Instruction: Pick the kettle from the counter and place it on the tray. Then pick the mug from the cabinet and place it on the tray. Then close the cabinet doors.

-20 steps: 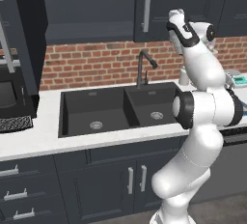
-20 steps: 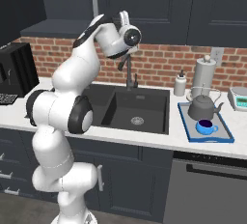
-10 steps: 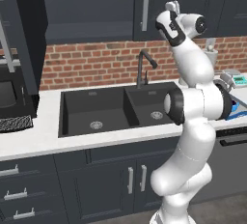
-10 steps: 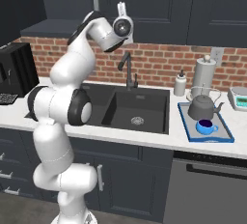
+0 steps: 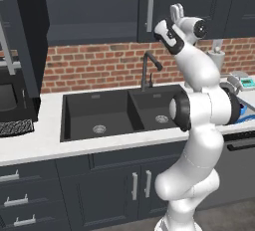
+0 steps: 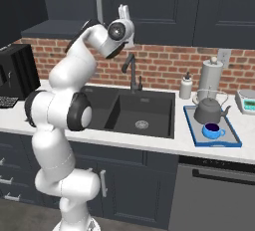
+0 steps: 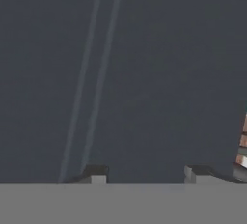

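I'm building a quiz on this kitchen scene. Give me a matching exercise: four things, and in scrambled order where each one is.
Things:
1. kettle
2. mug
3. paper-towel roll
4. gripper

Places:
A. on the counter against the brick wall
B. raised in front of the wall cabinet doors
C. far end of the tray
D. near end of the tray

Pairs: 1-C, 2-D, 3-A, 4-B

Tray (image 5: 245,114) partly hidden behind the arm's elbow in the left base view only; cabinet doors (image 6: 149,3) cut off by the top edge; mug (image 6: 213,131) handle too small to tell
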Robot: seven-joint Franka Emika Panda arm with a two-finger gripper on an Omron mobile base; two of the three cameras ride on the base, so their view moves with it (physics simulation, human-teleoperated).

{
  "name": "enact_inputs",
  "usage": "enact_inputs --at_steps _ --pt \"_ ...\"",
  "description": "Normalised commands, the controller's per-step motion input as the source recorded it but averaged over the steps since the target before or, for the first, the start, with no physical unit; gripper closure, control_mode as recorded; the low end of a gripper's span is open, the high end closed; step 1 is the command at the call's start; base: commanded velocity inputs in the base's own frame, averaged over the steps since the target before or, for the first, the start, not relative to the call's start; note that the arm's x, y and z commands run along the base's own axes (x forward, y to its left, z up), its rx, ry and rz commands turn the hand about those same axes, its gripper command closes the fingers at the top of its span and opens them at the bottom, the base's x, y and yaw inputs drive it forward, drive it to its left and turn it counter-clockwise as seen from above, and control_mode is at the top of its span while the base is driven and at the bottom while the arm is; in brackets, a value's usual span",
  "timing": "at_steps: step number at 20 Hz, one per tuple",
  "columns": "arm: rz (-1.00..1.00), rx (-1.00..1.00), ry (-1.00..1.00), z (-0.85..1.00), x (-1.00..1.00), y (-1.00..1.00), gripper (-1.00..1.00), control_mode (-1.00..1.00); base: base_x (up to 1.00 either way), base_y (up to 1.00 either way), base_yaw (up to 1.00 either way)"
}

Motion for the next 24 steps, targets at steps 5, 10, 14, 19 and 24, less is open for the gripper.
enact_inputs --at_steps 5,10,14,19,24 --pt "-0.06 -0.11 0.10 -0.79 0.19 0.06 -1.00 -1.00 0.00 0.00 0.00" --pt "-0.08 -0.09 0.17 -0.56 -0.11 0.00 -1.00 -1.00 0.00 0.00 0.00" --pt "-0.07 -0.01 0.11 -0.21 -0.61 0.00 -1.00 -1.00 0.00 0.00 0.00" --pt "-0.01 0.00 0.02 -0.05 -0.84 0.00 -1.00 -1.00 0.00 0.00 0.00" --pt "0.00 -0.09 -0.07 -0.09 -0.16 0.00 -1.00 -1.00 0.00 0.00 0.00"
